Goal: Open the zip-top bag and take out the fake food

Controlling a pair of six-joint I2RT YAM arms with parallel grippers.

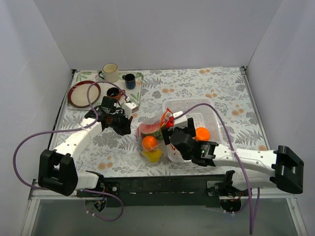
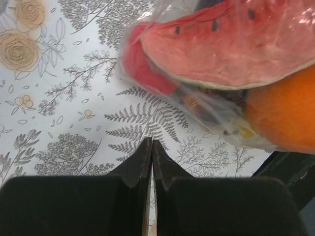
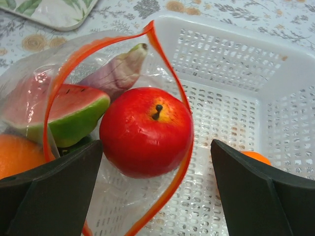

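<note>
Zip-top bag (image 1: 151, 140): lies on the flowered worktop (image 1: 221, 93) just left of the white basket (image 1: 197, 104), mouth gaping, orange-red zip strip (image 3: 170, 78) looped wide toward the basket wall; holds most of the fake food: red apple (image 3: 145, 130) foremost at the mouth, watermelon slice (image 3: 74, 110) and a purplish piece (image 3: 118, 71) behind it, an orange (image 3: 17, 155) deeper in; one orange ball (image 1: 202, 133) apart, in the basket.

Right hand (image 3: 156, 145): fingers (image 3: 49, 187) spread wide either side of the mouth, gripping nothing, apple between them but untouched.

Left hand (image 2: 151, 147): pinched shut on nothing, tip just short of the bag's end away from the mouth, clear of the film (hence no anchor on the bag).

Opening apparently done; emptying barely begun, by the look of it.

Risks from here: closing on the zip strip or loose film instead of the apple, both lying in the fingers' path; squirting the glossy round apple out of a shallow pinch; dragging the whole unanchored bag up with the lift and spilling the rest; snagging the strip on the basket rim.
</note>
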